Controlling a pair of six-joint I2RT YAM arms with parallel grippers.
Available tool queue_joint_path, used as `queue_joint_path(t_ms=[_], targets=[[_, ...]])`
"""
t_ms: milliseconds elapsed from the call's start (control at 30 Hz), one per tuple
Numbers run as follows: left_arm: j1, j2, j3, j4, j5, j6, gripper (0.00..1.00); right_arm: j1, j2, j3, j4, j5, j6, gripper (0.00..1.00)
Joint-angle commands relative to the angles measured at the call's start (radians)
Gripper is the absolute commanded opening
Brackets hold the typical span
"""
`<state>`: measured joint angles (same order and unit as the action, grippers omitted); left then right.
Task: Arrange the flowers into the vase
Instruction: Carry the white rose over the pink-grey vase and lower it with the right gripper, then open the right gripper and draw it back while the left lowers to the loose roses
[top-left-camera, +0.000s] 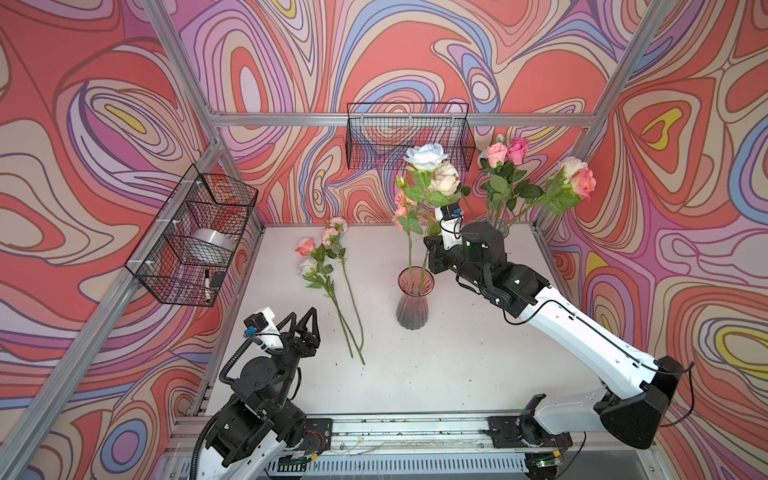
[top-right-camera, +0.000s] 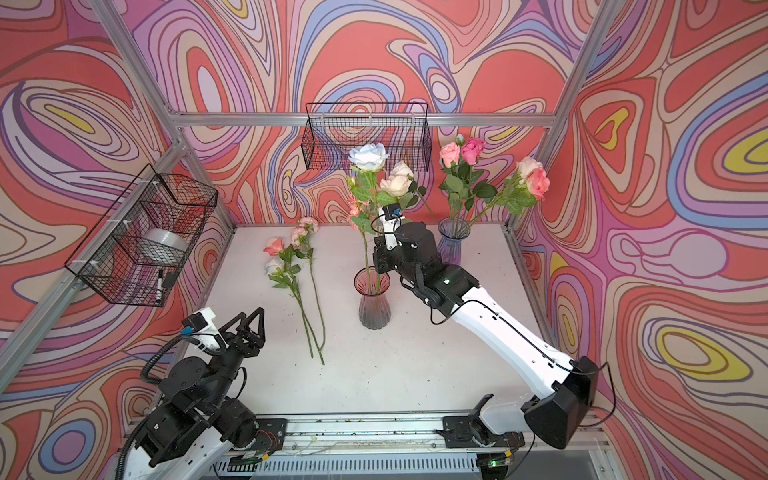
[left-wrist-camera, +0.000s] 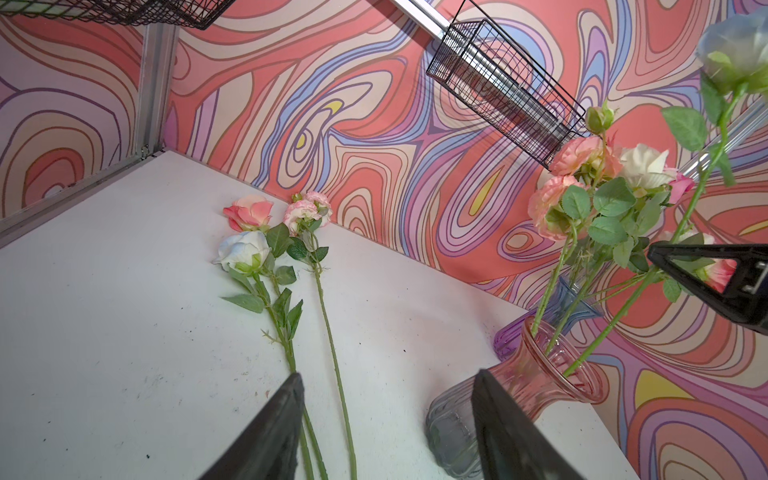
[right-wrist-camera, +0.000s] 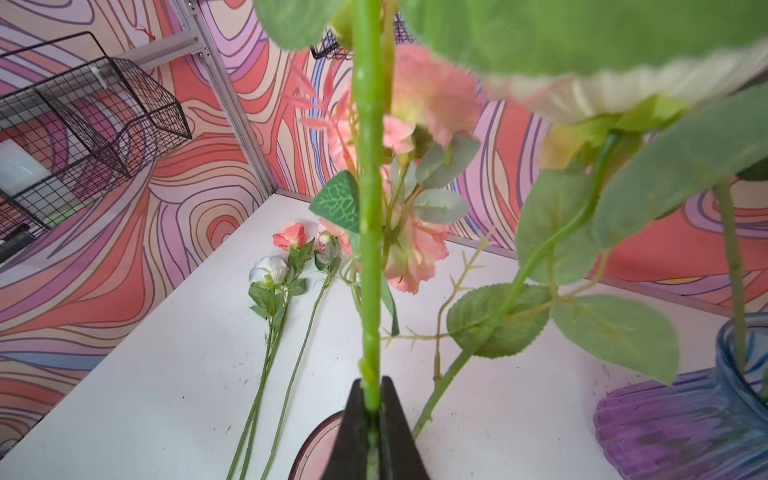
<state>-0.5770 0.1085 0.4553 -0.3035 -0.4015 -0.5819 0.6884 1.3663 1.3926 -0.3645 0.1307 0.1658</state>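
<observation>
Bright even light, faint shadows; close flowers (right-wrist-camera: 432, 91) blurred, right wrist view.

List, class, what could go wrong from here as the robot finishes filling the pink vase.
1. The right jaws are shut on a stem just above the pink vase; a sideways tug might tip the tall vase.
2. Neighbouring leaves crowd that stem, so withdrawing could drag other blooms out.
3. The flowers lying on the table have overlapping stems, so the open left jaws might lift two together.
</observation>
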Motion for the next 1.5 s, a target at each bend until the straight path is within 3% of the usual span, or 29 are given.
queue_joint_path(t_ms=[0, 300, 600, 867, 1067, 1267, 1467], targets=[[-0.003, 0.015, -0.014, 0.008, -0.014, -0.022, 0.64, -0.003, 0.001, -0.034, 0.030, -0.039, -0.008, 0.04], [-0.003, 0.033, -0.016, 0.016, -0.007, -0.024, 0.64, -0.004, -0.023, -0.084, 0.045, -0.030, 0.015, 0.14], [-0.003, 0.050, -0.020, 0.030, -0.006, -0.027, 0.64, -0.004, -0.067, -0.101, 0.052, -0.019, 0.021, 0.17], [-0.003, 0.148, -0.024, 0.032, -0.006, -0.054, 0.64, -0.003, -0.149, -0.096, 0.027, -0.057, 0.041, 0.21], [-0.003, 0.361, 0.027, 0.015, -0.025, -0.102, 0.63, -0.003, -0.288, -0.249, 0.043, 0.071, 0.065, 0.29], [-0.001, 0.661, 0.197, -0.065, 0.000, -0.087, 0.66, -0.004, -0.425, -0.437, 0.089, 0.241, 0.149, 0.32], [0.066, 0.964, 0.338, -0.065, 0.149, -0.066, 0.66, -0.004, -0.466, -0.545, 0.134, 0.314, 0.216, 0.33]])
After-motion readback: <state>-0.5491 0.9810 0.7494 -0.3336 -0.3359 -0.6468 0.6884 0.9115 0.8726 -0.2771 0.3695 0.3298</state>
